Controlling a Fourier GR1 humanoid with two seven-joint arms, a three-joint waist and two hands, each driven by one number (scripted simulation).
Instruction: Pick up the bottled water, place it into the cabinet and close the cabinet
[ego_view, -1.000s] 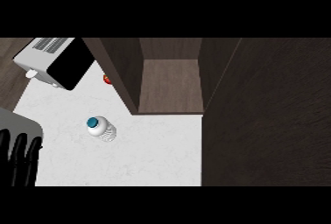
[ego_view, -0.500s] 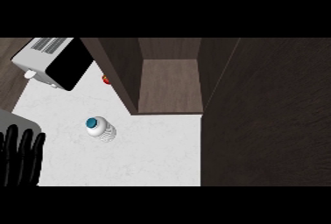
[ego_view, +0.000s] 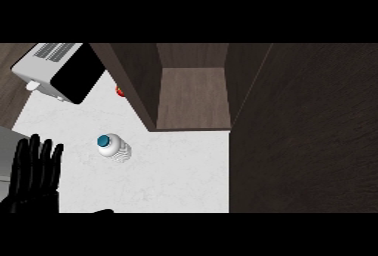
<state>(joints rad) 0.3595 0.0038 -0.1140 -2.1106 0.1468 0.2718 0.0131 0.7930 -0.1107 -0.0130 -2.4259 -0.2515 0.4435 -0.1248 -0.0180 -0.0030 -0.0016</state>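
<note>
Left hand (ego_view: 33, 172): at the near left edge, fingers (ego_view: 46, 155) straight and released, holding nothing.
Right hand: not visible; state cannot be told.
Counter (ego_view: 177, 175): white surface under and beyond the fingers.
Bottled water (ego_view: 113, 146): upright on the counter, just right of the fingertips and slightly beyond them, not touched; blue cap up.
Cabinet (ego_view: 193, 97): beyond the bottle, further right of the fingers; door open, wooden shelf visible with nothing on it.
Red object (ego_view: 119, 90): small, beyond the bottle beside the cabinet's left wall; identity unclear.
Toaster oven (ego_view: 57, 70): far left, directly beyond the fingers.
Task progress: nothing completed.
Remaining: grasp, placement, door closing.
</note>
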